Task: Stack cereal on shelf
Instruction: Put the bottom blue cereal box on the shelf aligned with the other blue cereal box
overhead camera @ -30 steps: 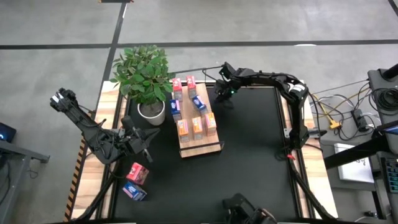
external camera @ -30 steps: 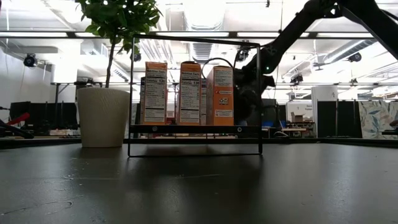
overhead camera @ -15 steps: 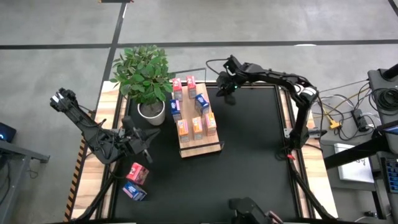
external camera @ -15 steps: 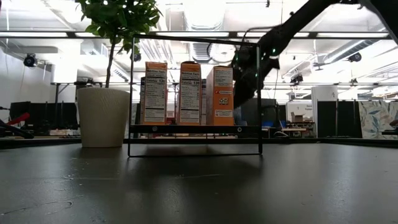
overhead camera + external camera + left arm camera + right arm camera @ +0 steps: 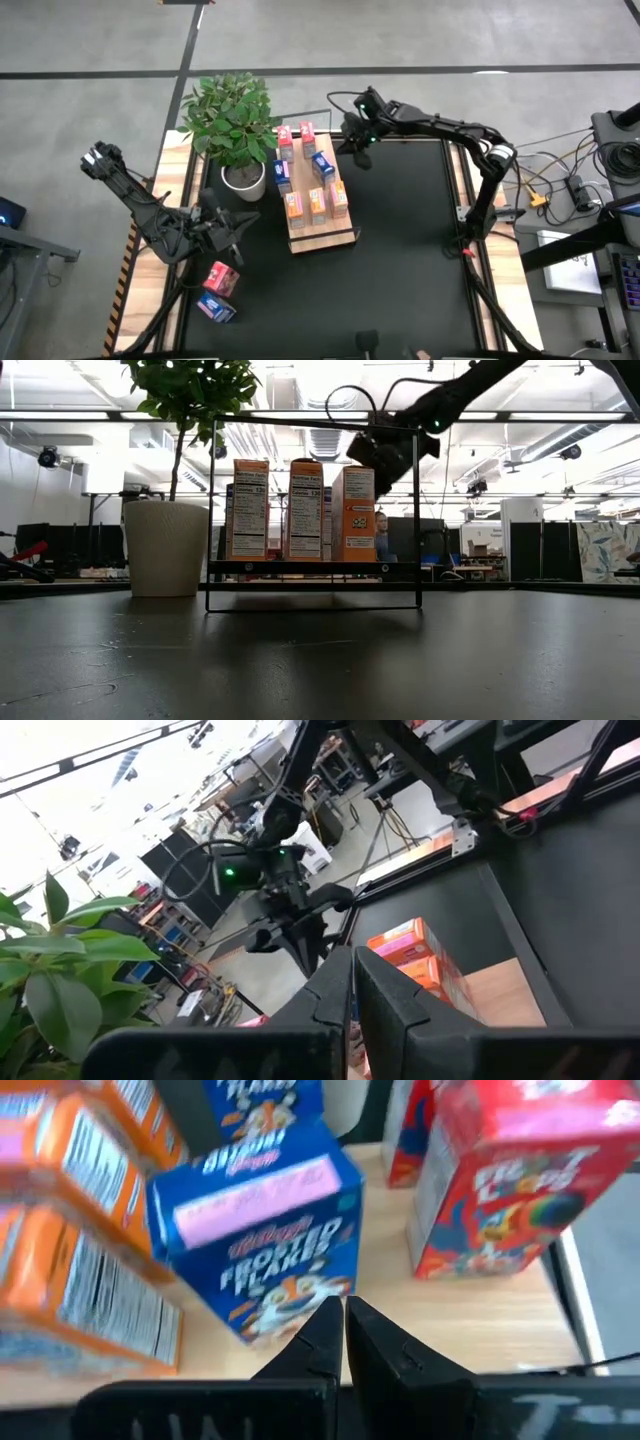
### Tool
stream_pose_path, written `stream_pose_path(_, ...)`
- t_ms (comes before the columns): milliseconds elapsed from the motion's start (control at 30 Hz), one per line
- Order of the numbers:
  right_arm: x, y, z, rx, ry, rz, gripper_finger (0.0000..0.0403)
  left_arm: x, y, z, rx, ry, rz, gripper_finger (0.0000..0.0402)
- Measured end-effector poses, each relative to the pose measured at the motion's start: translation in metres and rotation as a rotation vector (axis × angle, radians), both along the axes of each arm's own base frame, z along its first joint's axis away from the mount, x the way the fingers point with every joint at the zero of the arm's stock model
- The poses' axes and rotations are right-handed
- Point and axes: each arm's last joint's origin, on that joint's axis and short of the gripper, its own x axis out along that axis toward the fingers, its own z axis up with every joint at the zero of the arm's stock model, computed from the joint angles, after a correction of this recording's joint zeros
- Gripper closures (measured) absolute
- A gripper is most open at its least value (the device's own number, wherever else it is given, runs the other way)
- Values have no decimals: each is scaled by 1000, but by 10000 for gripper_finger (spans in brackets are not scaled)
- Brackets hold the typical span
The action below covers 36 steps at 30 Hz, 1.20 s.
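Black tabletop (image 5: 400, 240), light-wood wire-framed shelf (image 5: 322, 236) centre holding seven small cardboard cereal boxes (image 5: 322, 166), two more boxes (image 5: 218, 290) lower left, right gripper (image 5: 348, 138) closed and empty beside shelf's upper right, left gripper (image 5: 238, 225) closed left of centre.

Two arms are seen, both built of matte black links and rounded joints. On the right arm (image 5: 440, 127) a thin black cable is looped above the wrist, and a small green light is lit near the gripper. The left arm (image 5: 150, 210) is made of the same dark segments. Each wrist is ended by two flat black fingers (image 5: 372, 1342) with squared, tapering tips.
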Motion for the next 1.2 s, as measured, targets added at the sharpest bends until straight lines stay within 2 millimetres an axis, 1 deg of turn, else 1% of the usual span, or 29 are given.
stream_pose_path(100, 4, 1, 16, 6, 17, -62, 394, -1, 0, 1, -2, 0, -20, 402)
stream_pose_path(233, 5, 1, 41, 70, 50, -159, 394, -2, 1, 2, -6, -2, -28, 402)
stream_pose_path(300, 6, 4, 50, 105, 48, -185, 394, -3, 1, 2, -2, 6, -49, 402)
stream_pose_path(433, 16, 20, 57, 142, 69, -183, 394, -7, 0, 0, 16, 30, -76, 402)
stream_pose_path(600, 30, 47, 65, 47, 149, -241, 394, -14, -1, 1, 21, 35, -104, 402)
stream_pose_path(733, 37, 64, 72, 17, 160, -230, 394, -16, -3, 0, 31, 47, -128, 402)
stream_pose_path(867, 40, 70, 71, 26, 163, -224, 394, -16, -5, -2, 44, 76, -174, 402)
stream_pose_path(1000, 47, 75, 63, 1, 142, -194, 394, -16, -5, -5, 41, 89, -194, 402)
stream_pose_path(1200, 50, 74, 52, -10, 117, -194, 394, -19, -5, -5, 32, 93, -206, 402)
